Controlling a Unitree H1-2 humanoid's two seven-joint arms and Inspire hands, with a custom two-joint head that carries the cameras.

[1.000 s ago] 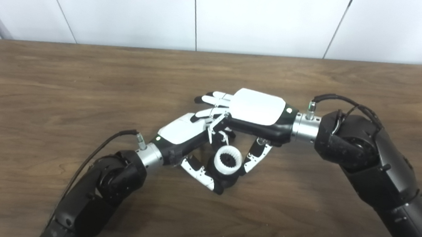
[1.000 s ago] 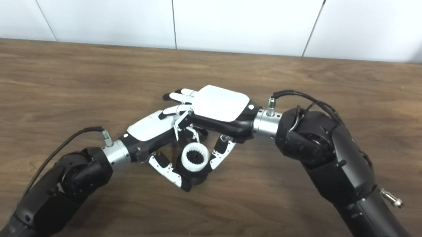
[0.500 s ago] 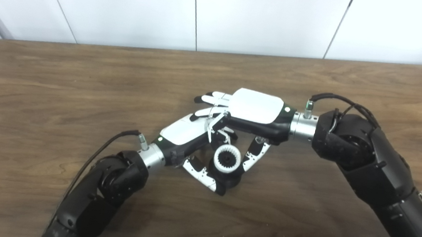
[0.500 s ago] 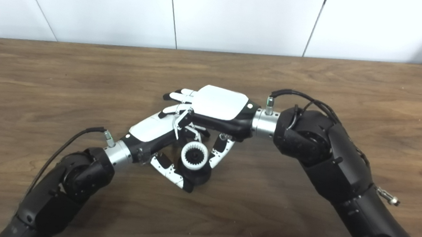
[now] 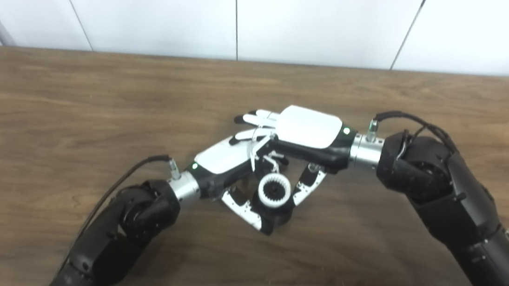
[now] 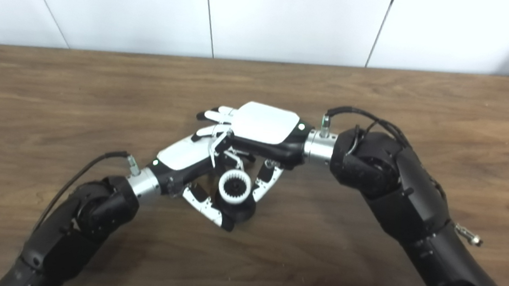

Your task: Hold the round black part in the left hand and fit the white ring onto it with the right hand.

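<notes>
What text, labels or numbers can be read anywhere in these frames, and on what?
None. No readable text on the left hand, the right hand, the white ring, the black part, the table or the wall panels. The hands show only small green lights.

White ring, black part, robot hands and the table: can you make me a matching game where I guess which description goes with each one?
Things:
1. white ring
2. round black part
3. right hand
4. table

Descriptions:
A. brown wood, under everything
B. toothed inside, sitting on the black part
C. comes in from the right, reaching over the left hand
D. dark piece held in the left hand, below the ring

Pairs: 1-B, 2-D, 3-C, 4-A
</notes>
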